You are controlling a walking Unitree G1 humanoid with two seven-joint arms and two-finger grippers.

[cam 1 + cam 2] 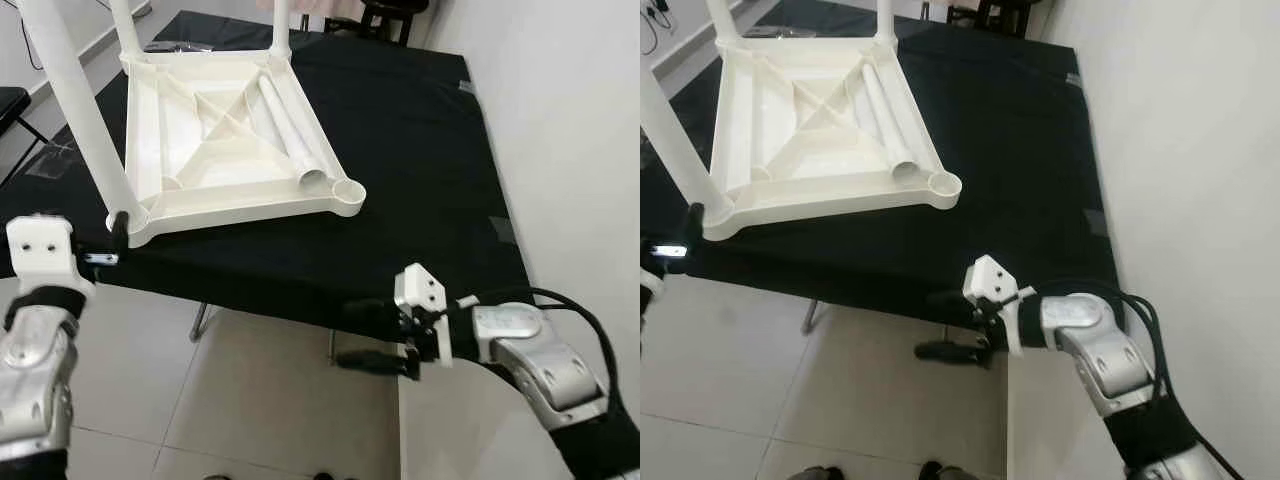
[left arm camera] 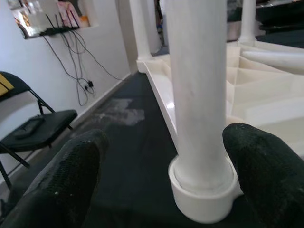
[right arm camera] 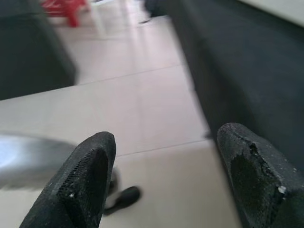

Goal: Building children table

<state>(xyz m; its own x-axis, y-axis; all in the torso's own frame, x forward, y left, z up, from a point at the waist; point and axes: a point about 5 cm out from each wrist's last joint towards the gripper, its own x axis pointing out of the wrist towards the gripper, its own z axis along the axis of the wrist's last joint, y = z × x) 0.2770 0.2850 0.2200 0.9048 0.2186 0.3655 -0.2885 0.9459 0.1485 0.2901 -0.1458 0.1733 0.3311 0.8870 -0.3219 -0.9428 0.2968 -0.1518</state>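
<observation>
An upturned white plastic children's table (image 1: 230, 205) lies on a black-covered table (image 1: 420, 150). White legs stand in its sockets, and the nearest one (image 1: 80, 110) rises from the near left corner. A loose leg (image 1: 290, 130) lies inside the frame. The near right socket (image 1: 349, 193) is empty. My left gripper (image 2: 171, 159) is open, with a finger on each side of the near left leg's base (image 2: 202, 190). My right gripper (image 1: 358, 336) is open and holds nothing; it is just past the black table's front edge, over the floor.
A white wall (image 1: 570, 120) runs close along the right side. Tiled floor (image 1: 250, 390) lies in front of the black table. A black folding chair (image 2: 38, 128) stands to the left, with cables on the wall behind it. A red stool (image 3: 64, 7) stands farther off.
</observation>
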